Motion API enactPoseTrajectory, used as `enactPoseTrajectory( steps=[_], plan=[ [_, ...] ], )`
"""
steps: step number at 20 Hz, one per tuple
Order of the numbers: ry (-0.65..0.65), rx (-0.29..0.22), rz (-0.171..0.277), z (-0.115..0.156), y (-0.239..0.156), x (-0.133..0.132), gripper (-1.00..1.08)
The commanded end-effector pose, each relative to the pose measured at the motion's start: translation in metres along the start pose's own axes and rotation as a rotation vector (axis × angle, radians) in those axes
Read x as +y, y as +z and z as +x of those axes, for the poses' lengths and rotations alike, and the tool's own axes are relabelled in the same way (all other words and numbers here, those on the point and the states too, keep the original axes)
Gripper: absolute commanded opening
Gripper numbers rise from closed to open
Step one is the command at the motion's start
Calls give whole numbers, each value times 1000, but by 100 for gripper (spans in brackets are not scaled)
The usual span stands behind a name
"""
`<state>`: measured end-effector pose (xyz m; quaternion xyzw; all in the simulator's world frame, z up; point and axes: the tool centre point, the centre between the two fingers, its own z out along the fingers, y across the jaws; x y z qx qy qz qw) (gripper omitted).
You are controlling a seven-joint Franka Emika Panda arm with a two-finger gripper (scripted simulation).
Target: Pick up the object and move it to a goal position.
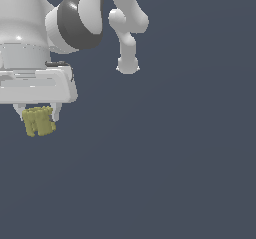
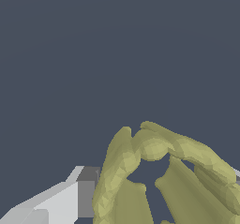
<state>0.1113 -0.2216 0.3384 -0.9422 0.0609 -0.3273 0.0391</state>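
Now end effector grips object, axis slightly tilted, hollow end up.

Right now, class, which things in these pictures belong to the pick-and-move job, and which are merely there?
Belongs to the job:
- olive-yellow cylinder, held between the fingers
- gripper, closed on it

Merely there:
- plain dark surface
- nothing else in view; no goal marker shows

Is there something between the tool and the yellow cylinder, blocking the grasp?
No. The tool is already shut on the yellow cylinder, with one finger on each side, and nothing sits between them. No goal marker is visible, so that path cannot be judged.
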Motion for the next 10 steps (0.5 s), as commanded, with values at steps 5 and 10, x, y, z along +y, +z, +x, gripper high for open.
enactPoseTrajectory(
  steps=[5, 10],
  plan=[
    [-4, 52, 17, 20, -19, 13, -100],
    [-5, 64, 21, 24, -24, 17, -100]
  ],
)
